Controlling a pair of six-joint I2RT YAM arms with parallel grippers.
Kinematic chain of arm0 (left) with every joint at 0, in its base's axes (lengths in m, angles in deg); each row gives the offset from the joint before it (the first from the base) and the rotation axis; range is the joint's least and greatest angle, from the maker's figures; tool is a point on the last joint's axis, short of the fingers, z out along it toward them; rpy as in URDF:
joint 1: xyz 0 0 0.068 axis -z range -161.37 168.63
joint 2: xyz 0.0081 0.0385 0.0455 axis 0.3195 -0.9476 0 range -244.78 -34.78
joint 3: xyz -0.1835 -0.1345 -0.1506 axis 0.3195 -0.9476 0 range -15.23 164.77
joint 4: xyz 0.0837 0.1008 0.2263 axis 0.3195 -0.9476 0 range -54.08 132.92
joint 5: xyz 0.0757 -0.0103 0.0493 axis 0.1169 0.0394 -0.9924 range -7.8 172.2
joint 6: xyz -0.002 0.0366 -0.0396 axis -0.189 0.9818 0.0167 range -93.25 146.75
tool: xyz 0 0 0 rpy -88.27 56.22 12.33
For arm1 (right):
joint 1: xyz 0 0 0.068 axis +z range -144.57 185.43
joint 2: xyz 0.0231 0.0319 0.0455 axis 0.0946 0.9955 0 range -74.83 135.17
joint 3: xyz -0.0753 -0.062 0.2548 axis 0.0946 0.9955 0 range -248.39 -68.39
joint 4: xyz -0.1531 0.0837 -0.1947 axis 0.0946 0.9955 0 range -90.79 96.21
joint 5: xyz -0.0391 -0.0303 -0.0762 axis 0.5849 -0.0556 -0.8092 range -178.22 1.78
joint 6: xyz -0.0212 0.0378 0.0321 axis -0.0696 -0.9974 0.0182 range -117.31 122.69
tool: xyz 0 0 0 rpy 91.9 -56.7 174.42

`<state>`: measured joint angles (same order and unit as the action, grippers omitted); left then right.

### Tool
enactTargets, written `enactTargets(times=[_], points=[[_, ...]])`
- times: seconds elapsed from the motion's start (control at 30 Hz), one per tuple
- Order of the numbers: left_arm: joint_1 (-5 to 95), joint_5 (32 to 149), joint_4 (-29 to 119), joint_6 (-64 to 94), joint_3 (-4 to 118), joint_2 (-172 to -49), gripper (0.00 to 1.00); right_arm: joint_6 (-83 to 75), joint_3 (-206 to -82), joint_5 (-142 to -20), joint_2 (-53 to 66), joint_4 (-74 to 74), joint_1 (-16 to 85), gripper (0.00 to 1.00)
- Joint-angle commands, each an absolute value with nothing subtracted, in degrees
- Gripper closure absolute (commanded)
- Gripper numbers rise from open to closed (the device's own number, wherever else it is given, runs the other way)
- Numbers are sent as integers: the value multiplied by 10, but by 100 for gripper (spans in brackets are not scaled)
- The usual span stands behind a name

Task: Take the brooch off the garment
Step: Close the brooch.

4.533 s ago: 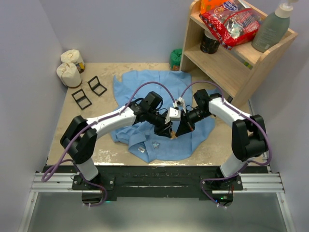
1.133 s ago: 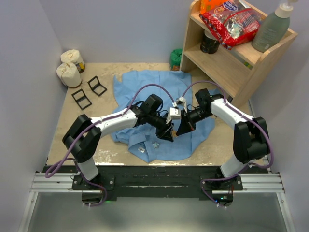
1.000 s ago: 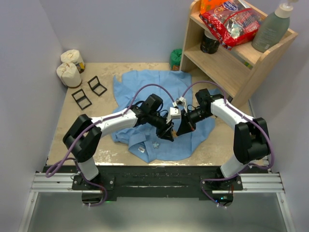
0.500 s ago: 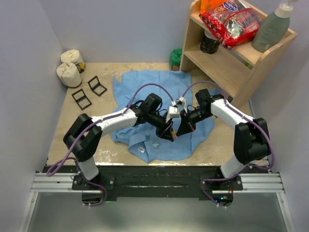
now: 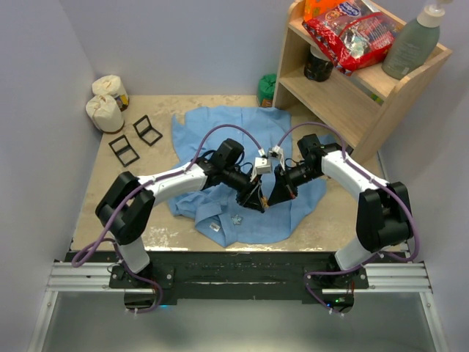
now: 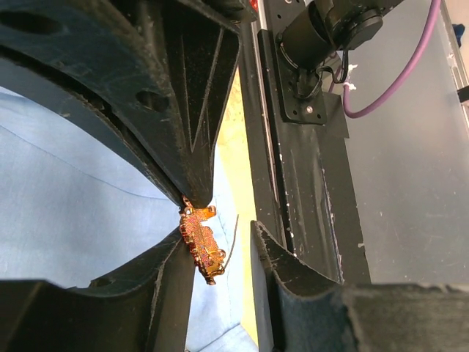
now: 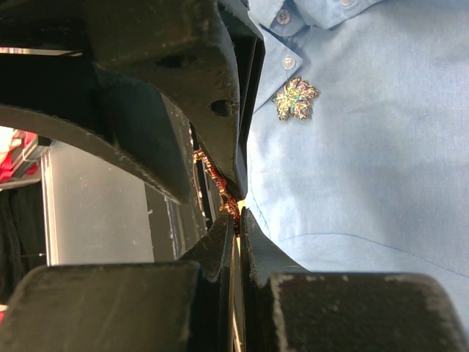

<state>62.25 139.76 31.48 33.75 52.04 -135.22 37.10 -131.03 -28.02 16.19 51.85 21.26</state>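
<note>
The left arm (image 5: 172,180) and right arm (image 5: 344,170) are reaching forward and angling inward, with their wrists pointing at each other. The right tool (image 5: 272,199) is pinching its jaws shut on a small orange brooch (image 6: 199,238). The left tool (image 5: 254,201) is holding its fingers apart, one on either side of that brooch.

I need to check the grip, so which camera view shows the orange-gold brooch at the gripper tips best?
The left wrist view: the orange-gold brooch shows nearly whole, at the tip of the right gripper. The right wrist view shows only a sliver of it; the top view, a tiny speck.
</note>
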Motion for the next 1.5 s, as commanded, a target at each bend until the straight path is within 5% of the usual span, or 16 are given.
enactTargets(times=[0.0, 0.57, 0.8, 1.13, 1.3, 1.47], points=[[630, 1475, 376, 308, 530, -1345, 63, 371, -1311, -306, 157, 468, 212, 100], [608, 1533, 477, 218, 502, -1344, 64, 364, -1310, -310, 157, 462, 212, 100], [608, 1472, 444, 244, 509, -1345, 78, 361, -1308, -312, 156, 460, 212, 100], [608, 1469, 444, 241, 513, -1351, 85, 359, -1309, -314, 159, 459, 213, 100], [608, 1495, 439, 246, 519, -1350, 64, 360, -1310, -312, 160, 459, 213, 100], [604, 1492, 377, 305, 544, -1341, 61, 366, -1310, -307, 159, 465, 213, 100]])
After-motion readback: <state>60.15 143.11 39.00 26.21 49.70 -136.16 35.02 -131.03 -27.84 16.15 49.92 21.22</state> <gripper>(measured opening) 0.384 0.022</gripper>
